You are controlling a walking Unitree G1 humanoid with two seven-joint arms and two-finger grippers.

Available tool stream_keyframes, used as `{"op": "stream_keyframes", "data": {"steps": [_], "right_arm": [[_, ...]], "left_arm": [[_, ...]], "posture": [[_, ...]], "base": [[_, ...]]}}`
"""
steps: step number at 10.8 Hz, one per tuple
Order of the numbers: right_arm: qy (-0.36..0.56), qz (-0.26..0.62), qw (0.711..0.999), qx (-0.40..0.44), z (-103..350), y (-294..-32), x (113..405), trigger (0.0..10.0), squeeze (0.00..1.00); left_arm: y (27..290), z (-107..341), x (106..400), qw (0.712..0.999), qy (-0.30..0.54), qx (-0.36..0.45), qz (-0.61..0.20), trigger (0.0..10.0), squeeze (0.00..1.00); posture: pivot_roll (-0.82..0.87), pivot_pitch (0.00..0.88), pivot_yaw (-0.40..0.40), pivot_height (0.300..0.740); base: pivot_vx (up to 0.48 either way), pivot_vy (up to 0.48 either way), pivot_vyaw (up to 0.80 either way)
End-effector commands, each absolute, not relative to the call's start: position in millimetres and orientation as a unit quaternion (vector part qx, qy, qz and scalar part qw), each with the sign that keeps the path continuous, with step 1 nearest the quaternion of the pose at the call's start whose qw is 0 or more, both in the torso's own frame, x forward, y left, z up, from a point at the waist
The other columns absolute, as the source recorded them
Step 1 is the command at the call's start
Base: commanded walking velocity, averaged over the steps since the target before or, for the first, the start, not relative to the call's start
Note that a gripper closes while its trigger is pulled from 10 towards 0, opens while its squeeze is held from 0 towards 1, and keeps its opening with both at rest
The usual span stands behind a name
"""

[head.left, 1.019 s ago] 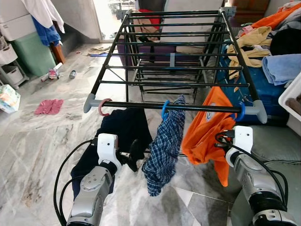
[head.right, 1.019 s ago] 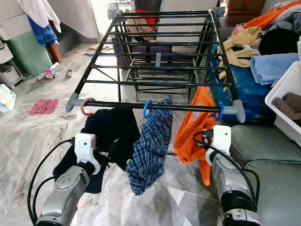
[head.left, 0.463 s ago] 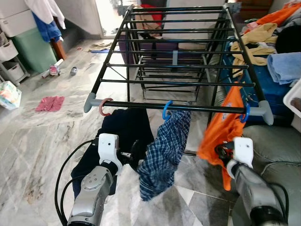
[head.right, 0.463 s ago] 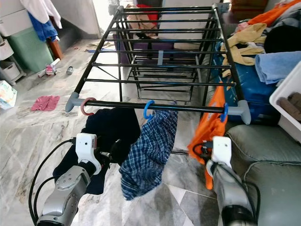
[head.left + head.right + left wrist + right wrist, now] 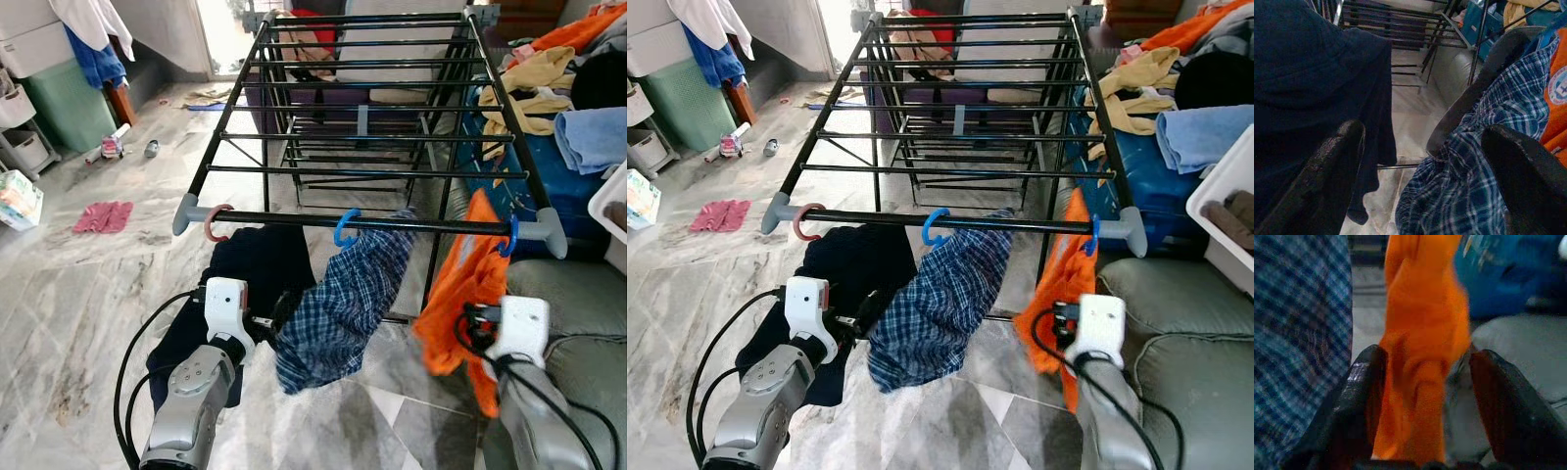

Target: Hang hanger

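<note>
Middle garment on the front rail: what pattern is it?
The middle garment is blue-and-white plaid, clearest in the left eye view.

Both arms are silver metal cylinders with ribbed joints, each ending in a white, rounded wrist block. Black cables loop along the left arm (image 5: 191, 401) and the right arm (image 5: 534, 431). Each gripper's fingers (image 5: 1334, 171) are long, black and matte.
</note>
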State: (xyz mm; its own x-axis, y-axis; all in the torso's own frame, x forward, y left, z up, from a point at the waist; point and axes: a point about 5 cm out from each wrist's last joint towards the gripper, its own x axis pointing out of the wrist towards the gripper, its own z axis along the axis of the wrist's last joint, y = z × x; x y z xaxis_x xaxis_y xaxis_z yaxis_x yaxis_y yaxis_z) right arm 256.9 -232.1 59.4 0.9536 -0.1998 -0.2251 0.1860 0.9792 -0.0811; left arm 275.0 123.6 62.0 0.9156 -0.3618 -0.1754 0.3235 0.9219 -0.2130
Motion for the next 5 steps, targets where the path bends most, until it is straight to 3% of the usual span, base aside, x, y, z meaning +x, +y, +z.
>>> {"op": "stream_keyframes", "data": {"steps": [1,5], "right_arm": [[0.083,-0.111,0.99,-0.031,72,-234,257,10.0,1.0],[0.009,-0.113,0.994,0.002,92,-212,231,10.0,1.0]], "left_arm": [[124,64,277,0.974,0.106,-0.089,-0.181,10.0,0.0],[125,66,276,0.976,0.104,-0.077,-0.178,10.0,0.0]], "posture": [[-0.08,0.0,0.081,0.74],[-0.08,0.004,0.077,0.74]], "base": [[0.0,0.0,0.0],[0.0,0.0,0.0]]}}
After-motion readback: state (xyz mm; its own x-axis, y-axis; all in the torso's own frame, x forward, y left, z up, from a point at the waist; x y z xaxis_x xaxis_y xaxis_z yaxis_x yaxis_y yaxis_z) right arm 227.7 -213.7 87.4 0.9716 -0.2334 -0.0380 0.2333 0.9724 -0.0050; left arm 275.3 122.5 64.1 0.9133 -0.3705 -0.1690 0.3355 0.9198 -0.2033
